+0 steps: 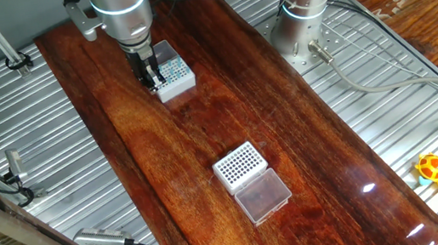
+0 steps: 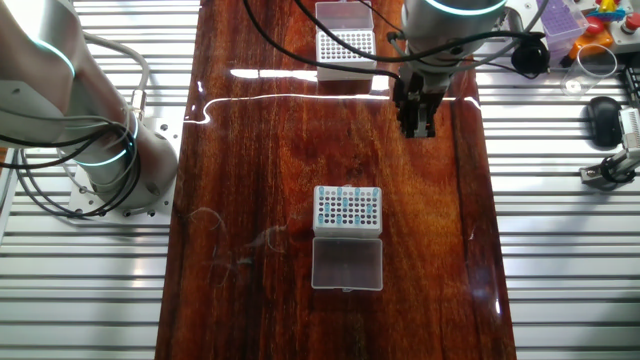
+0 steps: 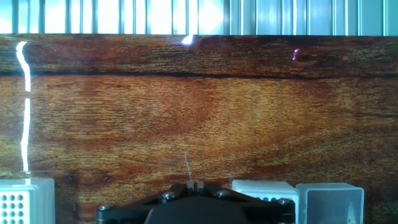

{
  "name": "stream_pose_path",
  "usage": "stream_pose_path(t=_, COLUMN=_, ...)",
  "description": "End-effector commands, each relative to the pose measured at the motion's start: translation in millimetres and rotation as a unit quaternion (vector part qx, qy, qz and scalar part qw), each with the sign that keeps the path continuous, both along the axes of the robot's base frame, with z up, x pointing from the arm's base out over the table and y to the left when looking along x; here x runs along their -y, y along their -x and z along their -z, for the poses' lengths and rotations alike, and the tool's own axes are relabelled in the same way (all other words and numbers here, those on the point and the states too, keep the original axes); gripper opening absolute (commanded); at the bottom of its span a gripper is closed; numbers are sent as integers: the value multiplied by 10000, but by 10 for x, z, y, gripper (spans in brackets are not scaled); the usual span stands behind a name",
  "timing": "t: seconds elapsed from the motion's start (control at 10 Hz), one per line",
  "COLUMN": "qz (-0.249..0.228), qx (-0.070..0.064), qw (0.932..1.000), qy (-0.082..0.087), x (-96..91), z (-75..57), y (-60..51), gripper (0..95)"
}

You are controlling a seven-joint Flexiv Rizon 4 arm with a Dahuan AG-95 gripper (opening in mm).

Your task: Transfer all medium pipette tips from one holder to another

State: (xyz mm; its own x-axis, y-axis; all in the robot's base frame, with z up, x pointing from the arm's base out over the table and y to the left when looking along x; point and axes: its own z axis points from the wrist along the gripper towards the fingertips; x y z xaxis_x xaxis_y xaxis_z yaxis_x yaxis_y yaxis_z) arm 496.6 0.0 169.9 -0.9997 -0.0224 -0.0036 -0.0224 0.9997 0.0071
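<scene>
The holder with fine dots (image 2: 348, 208) holds several teal medium pipette tips (image 2: 345, 206), and its frosted lid (image 2: 347, 263) lies beside it. It also shows in one fixed view (image 1: 173, 77). The other holder with bold dark holes (image 1: 239, 164) stands apart, next to its clear lid (image 1: 262, 195), and appears at the far end in the other fixed view (image 2: 345, 45). My gripper (image 2: 418, 128) hangs above the wood, beside the line of racks. In the hand view its jaws (image 3: 194, 184) are shut, and nothing is held between them.
The hand view shows a holed rack (image 3: 15, 202) at the bottom left, and a white rack (image 3: 264, 188) with a lid (image 3: 329, 202) at the bottom right. Ribbed metal (image 1: 423, 111) flanks the wooden board. A second arm's base (image 2: 110, 170) stands to one side.
</scene>
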Motion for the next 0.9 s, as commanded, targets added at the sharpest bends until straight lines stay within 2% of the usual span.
stream_pose_path(t=0.1, qz=-28, qx=-5, qw=10000, qy=2, x=1, z=1, y=1, gripper=0)
stream_pose_path(t=0.2, qz=-54, qx=-5, qw=10000, qy=3, x=1, z=1, y=2, gripper=0)
stream_pose_path(t=0.4, qz=-535, qx=18, qw=9986, qy=2, x=8, z=1, y=31, gripper=0)
stream_pose_path(t=0.6, qz=-583, qx=40, qw=9983, qy=-16, x=8, z=3, y=44, gripper=0)
stream_pose_path(t=0.9, qz=-908, qx=45, qw=9959, qy=-15, x=10, z=7, y=80, gripper=0)
